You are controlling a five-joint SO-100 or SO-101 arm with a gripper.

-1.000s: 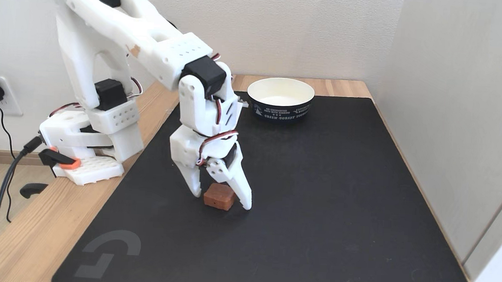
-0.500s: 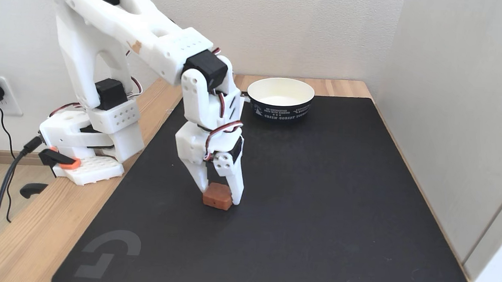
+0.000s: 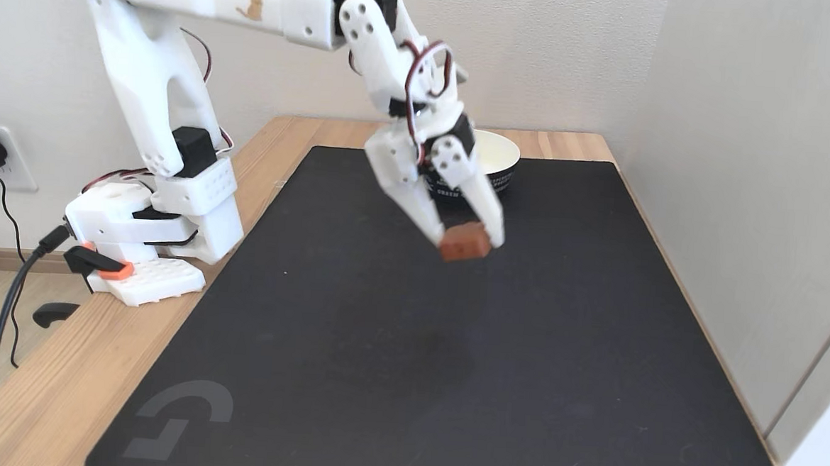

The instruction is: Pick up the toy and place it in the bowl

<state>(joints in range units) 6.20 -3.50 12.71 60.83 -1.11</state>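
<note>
The toy (image 3: 465,242), a small reddish-brown block, hangs in the air above the black mat, pinched between the white fingers of my gripper (image 3: 467,240), which is shut on it. The gripper points down and slightly right, in front of the bowl (image 3: 502,159). The bowl is a round paper one, white inside and dark navy outside, standing at the mat's far edge; my gripper and wrist hide most of its left half. The toy is nearer the camera than the bowl and well clear of the mat.
The black mat (image 3: 451,348) covers most of the wooden table (image 3: 44,391). My arm's base (image 3: 148,247) is clamped at the left, with cables running off the table edge. A wall panel (image 3: 757,208) stands close along the right.
The gripper closed on the toy on the mat, then lifted it and swung it up and to the right, toward the bowl. The arm's upper links rose with it.
</note>
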